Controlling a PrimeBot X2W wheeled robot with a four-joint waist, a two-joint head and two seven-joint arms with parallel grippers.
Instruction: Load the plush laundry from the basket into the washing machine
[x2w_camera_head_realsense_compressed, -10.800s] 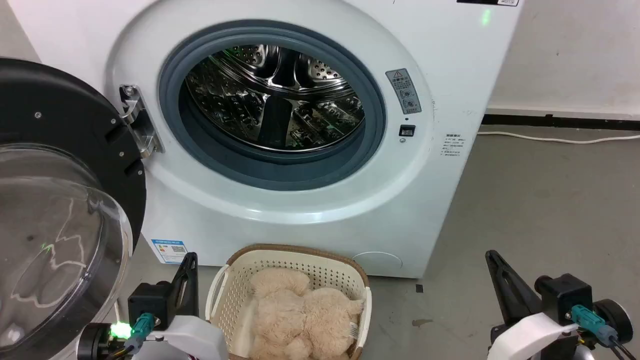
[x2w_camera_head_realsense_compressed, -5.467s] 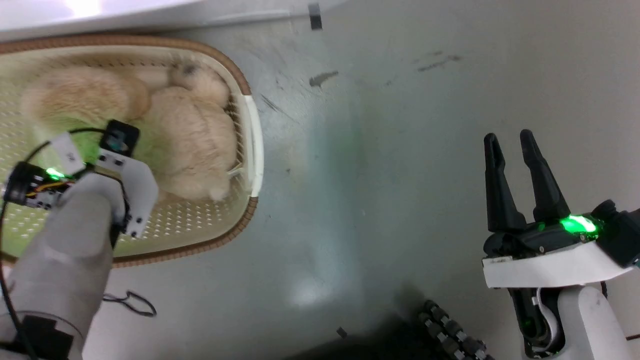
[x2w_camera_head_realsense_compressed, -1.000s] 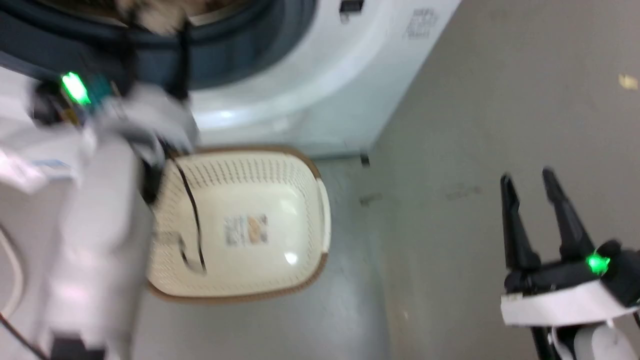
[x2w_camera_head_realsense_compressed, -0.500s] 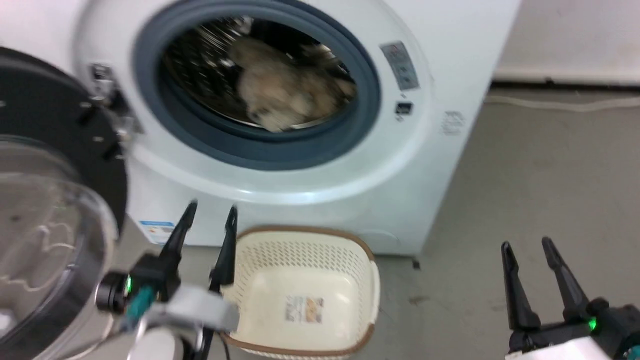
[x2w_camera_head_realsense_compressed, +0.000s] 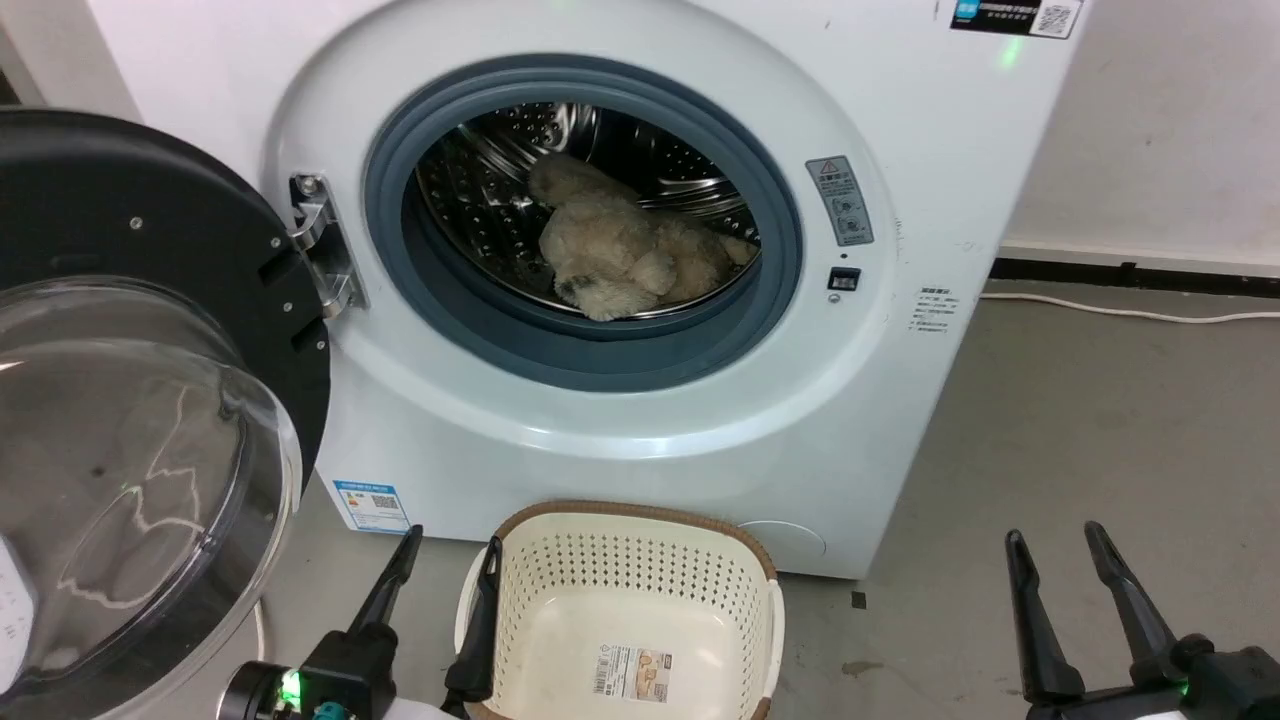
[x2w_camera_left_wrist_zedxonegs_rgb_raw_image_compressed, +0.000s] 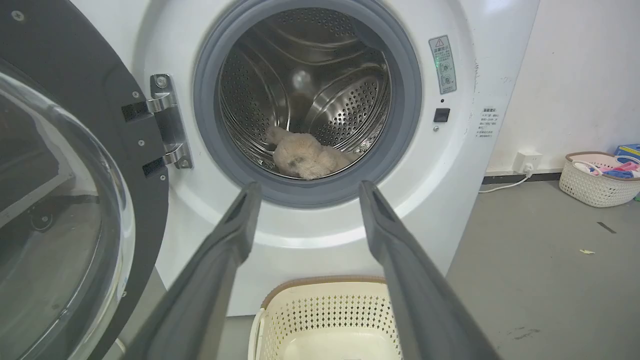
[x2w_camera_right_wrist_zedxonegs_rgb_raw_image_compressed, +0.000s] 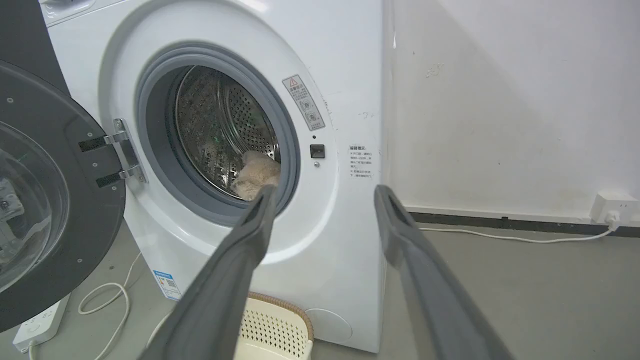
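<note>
The fluffy beige plush laundry (x2w_camera_head_realsense_compressed: 625, 255) lies inside the steel drum of the white washing machine (x2w_camera_head_realsense_compressed: 600, 400), just behind the grey door ring; I see the plush (x2w_camera_left_wrist_zedxonegs_rgb_raw_image_compressed: 305, 157) low in the drum in the left wrist view and the plush (x2w_camera_right_wrist_zedxonegs_rgb_raw_image_compressed: 257, 175) at the ring's edge in the right wrist view. The cream basket (x2w_camera_head_realsense_compressed: 625, 620) stands on the floor below the door opening with nothing but a label sticker inside. My left gripper (x2w_camera_head_realsense_compressed: 450, 550) is open beside the basket's left rim. My right gripper (x2w_camera_head_realsense_compressed: 1055, 535) is open at the lower right, over bare floor.
The washer's black-framed bubble door (x2w_camera_head_realsense_compressed: 130, 400) is swung wide open at the left. A white cable (x2w_camera_head_realsense_compressed: 1130, 310) runs along the floor by the wall at the right. Another basket with clothes (x2w_camera_left_wrist_zedxonegs_rgb_raw_image_compressed: 597, 177) sits far right. A power strip (x2w_camera_right_wrist_zedxonegs_rgb_raw_image_compressed: 37, 330) lies under the door.
The head camera has risen from the basket to the washer front. The plush went from the basket into the drum; my left gripper let it go and dropped back beside the basket.
</note>
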